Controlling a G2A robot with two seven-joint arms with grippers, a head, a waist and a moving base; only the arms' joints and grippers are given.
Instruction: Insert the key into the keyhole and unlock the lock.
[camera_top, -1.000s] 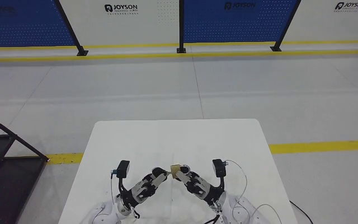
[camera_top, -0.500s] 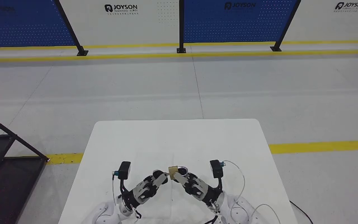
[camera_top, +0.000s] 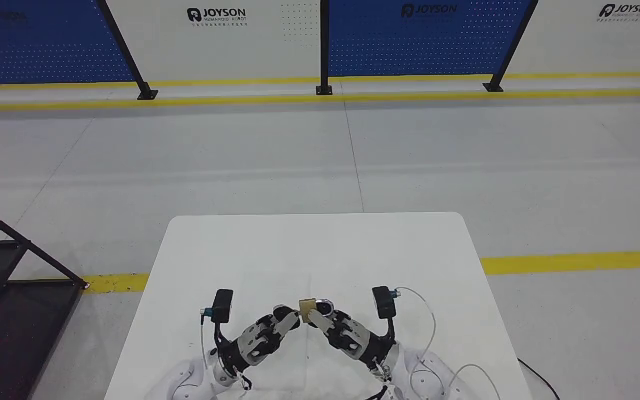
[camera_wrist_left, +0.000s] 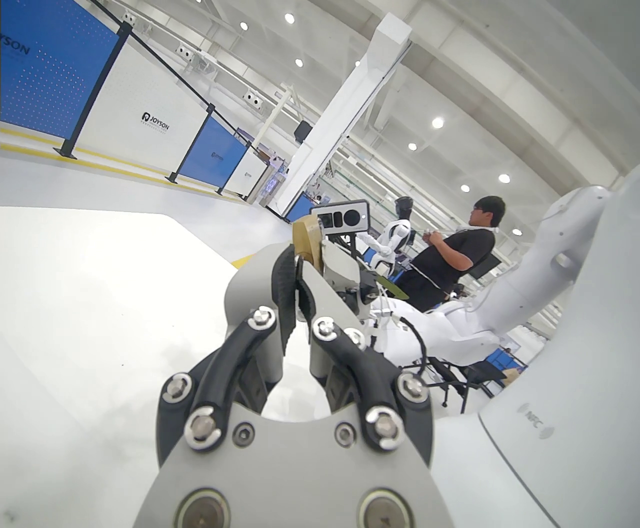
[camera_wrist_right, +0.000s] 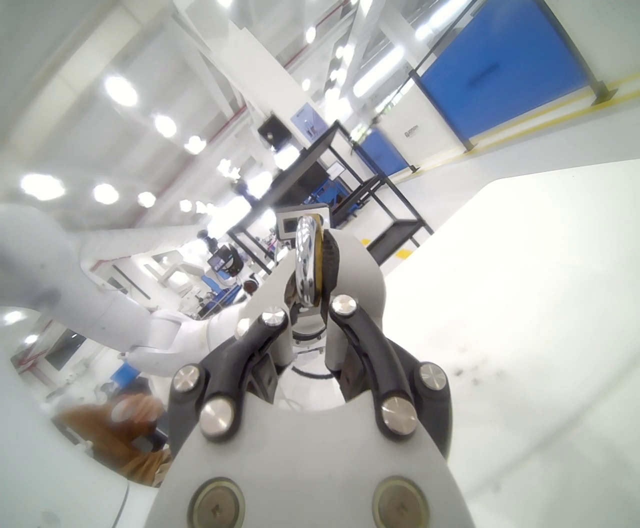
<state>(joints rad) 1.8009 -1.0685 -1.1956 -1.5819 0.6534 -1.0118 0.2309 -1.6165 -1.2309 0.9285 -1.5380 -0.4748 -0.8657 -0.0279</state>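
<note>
Lock (camera_top: 309, 304) and key (camera_wrist_left: 299, 261) drift a shade toward the table's (camera_top: 400, 250) near edge.
The right gripper (camera_wrist_right: 312, 265) stays clamped on the lock, the left gripper (camera_wrist_left: 296, 270) pinched on the key: insertion looks unfinished.

Robotics test hall, factory scale, blue and white barrier panels (camera_top: 400, 35) along frame top, yellow floor lines (camera_top: 250, 100), high ceiling lights (camera_wrist_left: 437, 122), humanoid robot (camera_wrist_left: 395, 235) mid-frame behind, white worktop (camera_top: 300, 250).

The white rectangular surface (camera_top: 320, 250) with rounded corners bears a few small dark specks (camera_wrist_right: 470, 374) and stands on a pale grey floor (camera_top: 400, 160).
</note>
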